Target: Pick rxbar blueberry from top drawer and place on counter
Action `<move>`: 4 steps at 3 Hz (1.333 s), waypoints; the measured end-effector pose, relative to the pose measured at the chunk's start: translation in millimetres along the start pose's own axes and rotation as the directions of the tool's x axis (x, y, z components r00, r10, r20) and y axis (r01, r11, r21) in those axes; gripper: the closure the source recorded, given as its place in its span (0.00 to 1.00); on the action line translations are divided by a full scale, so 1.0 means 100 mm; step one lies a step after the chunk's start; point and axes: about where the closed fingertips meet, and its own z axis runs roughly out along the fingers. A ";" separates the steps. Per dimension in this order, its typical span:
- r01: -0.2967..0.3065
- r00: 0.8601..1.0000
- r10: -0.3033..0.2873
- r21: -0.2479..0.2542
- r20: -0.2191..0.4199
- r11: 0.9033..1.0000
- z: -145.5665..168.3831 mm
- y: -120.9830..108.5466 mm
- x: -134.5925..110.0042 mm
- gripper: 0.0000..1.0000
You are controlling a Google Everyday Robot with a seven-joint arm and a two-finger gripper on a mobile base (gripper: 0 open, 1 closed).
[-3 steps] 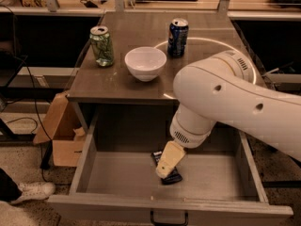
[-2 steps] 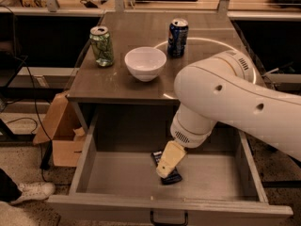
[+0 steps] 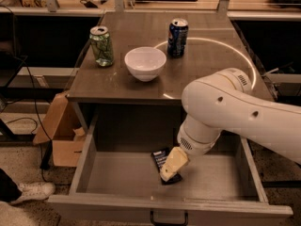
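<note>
The rxbar blueberry (image 3: 159,157) is a dark navy wrapper lying flat on the floor of the open top drawer (image 3: 117,175), near its middle. My gripper (image 3: 172,165) reaches down into the drawer from the right and sits right on top of the bar, hiding its lower right part. My white arm (image 3: 225,109) crosses over the right half of the drawer. The grey-brown counter (image 3: 207,65) with a white arc lies above and behind the drawer.
On the counter stand a green can (image 3: 102,46) at the left, a white bowl (image 3: 145,62) in the middle and an upright blue soda can (image 3: 177,37) behind it. A cardboard box (image 3: 61,135) sits on the floor left of the drawer. The drawer's dark handle (image 3: 168,219) faces front.
My arm's upper body has dropped slightly over the drawer. The gripper stays on the bar, a touch lower. The bar has not moved.
</note>
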 end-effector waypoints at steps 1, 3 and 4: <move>-0.060 0.998 0.059 -0.024 -0.018 0.998 0.14 -0.02 -0.04 0.00; -0.086 0.996 0.084 -0.059 -0.034 0.995 0.28 0.02 0.02 0.00; -0.117 0.993 0.114 -0.101 -0.036 0.988 0.44 0.05 0.11 0.00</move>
